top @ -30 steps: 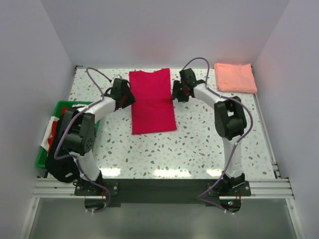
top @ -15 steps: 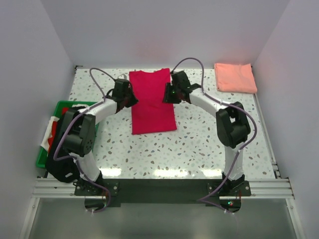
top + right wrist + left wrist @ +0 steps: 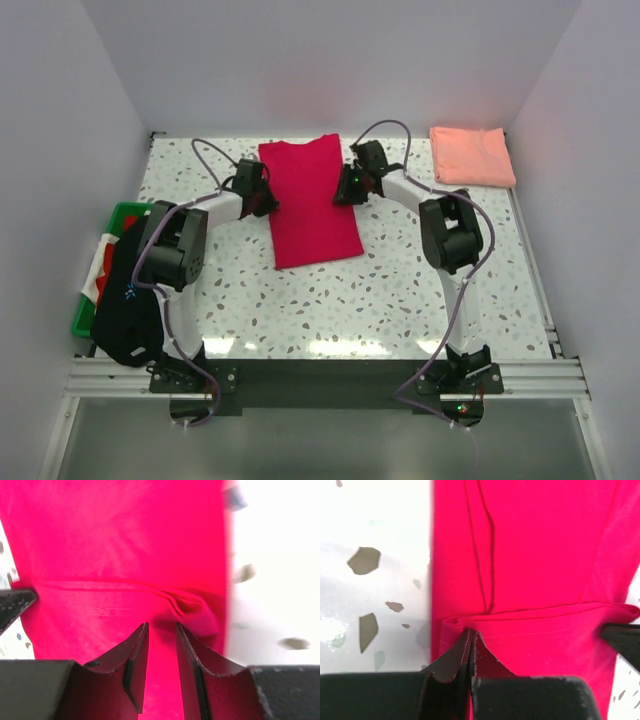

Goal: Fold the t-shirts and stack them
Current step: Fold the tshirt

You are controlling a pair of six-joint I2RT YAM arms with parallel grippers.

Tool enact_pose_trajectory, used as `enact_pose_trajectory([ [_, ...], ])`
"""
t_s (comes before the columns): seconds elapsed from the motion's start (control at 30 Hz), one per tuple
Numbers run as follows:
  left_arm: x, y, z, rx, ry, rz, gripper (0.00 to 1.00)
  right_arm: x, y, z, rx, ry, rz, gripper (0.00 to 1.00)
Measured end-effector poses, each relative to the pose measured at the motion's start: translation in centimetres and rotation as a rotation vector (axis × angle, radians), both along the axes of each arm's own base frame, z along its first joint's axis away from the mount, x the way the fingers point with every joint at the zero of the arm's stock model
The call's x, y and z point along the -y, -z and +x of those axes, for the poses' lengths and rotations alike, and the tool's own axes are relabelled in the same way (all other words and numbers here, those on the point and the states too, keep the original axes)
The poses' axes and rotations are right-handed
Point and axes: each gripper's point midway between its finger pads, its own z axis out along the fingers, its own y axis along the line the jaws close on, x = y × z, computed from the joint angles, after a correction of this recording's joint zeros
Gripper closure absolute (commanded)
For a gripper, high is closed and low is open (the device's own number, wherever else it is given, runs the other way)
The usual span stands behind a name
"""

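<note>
The crimson t-shirt (image 3: pixel 310 200) lies folded into a long strip at the middle of the table. My left gripper (image 3: pixel 268 200) is at its left edge; in the left wrist view its jaws (image 3: pixel 471 632) are pressed shut on a raised fold of the red cloth (image 3: pixel 530 555). My right gripper (image 3: pixel 346 186) is over the strip's right edge. Its fingers (image 3: pixel 161 626) stand a narrow gap apart, red cloth (image 3: pixel 125 545) showing between them and a bunched wrinkle just ahead. The salmon pink t-shirt (image 3: pixel 472 155) lies folded at the back right corner.
A green crate (image 3: pixel 92 300) stands off the table's left side, with a black bundle (image 3: pixel 125 315) against it. White walls close in the back and both sides. The speckled tabletop (image 3: pixel 400 290) lies bare in front of the red strip.
Both grippers have moved inward onto the red strip's edges. The left jaws have shut on the cloth, the right jaws have narrowed. The strip's near end has shifted slightly right.
</note>
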Motion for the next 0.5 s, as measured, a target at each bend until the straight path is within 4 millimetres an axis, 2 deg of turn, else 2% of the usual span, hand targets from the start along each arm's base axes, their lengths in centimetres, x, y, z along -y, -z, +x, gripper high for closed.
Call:
enact_pose_trajectory([
  [0.17, -0.6, 0.2, 0.3, -0.001, -0.015, -0.007, 1.00, 2.3, 0.0, 1.5, -0.009, 0.051, 0.043, 0.67],
  [0.5, -0.9, 0.1, 0.4, -0.003, -0.017, -0.015, 1.00, 2.5, -0.2, 1.5, -0.063, 0.070, 0.176, 0.66],
])
